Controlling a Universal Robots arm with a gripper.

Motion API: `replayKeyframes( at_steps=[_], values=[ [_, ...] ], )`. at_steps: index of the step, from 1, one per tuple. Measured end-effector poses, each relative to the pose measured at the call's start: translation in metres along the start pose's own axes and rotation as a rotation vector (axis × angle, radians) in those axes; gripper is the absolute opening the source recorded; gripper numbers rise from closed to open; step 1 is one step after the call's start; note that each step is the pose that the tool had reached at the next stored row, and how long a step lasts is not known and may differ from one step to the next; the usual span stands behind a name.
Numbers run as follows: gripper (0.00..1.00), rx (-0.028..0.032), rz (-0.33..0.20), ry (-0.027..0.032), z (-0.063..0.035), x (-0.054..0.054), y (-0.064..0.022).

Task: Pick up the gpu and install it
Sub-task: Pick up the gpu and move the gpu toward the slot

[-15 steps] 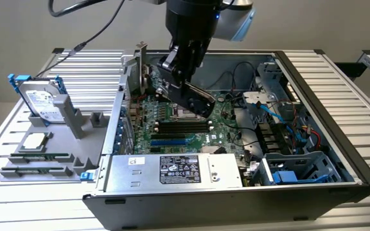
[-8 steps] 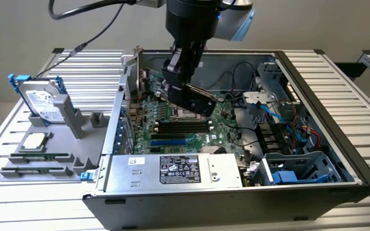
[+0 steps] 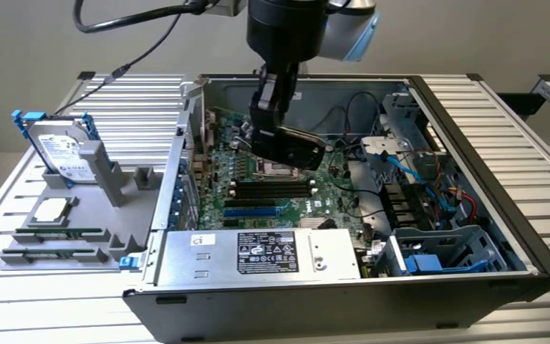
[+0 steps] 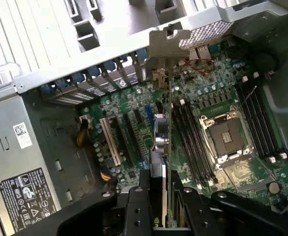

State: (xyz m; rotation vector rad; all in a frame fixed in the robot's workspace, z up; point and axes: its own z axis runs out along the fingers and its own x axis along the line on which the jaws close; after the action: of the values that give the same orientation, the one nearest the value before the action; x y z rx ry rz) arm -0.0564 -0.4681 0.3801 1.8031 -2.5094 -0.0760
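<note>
Parts tray [image 3: 89,215] with hard drive [image 3: 60,154] sits at the exterior view's left. Mid-case, fingers [image 4: 136,209] are pinching the gpu [image 4: 159,140] edge-on. It hangs over the motherboard [image 3: 256,188], not seated. My call: hold the card square over 1 slot, bracket [image 4: 167,42] toward the case's rear wall, zero tilt.

The arm [image 3: 299,25] is hanging from above, its thick dark wrist section standing almost upright. Below it, the hand [image 3: 273,136] is pointing downward. In the wrist view, its two black fingers [image 4: 135,209] are standing parallel with a narrow gap between them. They are pressing on both faces of the gpu [image 4: 162,147], gripping the card edge-on between them.
</note>
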Motion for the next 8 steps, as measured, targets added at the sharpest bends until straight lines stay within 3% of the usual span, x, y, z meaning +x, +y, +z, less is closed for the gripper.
replayKeyframes(
  at_steps=[2, 8],
  values=[
    [0.27, 0.0087, -0.034, -0.0004, 0.0002, 0.0000, 0.0000],
    [0.27, 0.0616, -0.119, -0.0108, 0.0016, -0.0001, -0.0001]
  ],
)
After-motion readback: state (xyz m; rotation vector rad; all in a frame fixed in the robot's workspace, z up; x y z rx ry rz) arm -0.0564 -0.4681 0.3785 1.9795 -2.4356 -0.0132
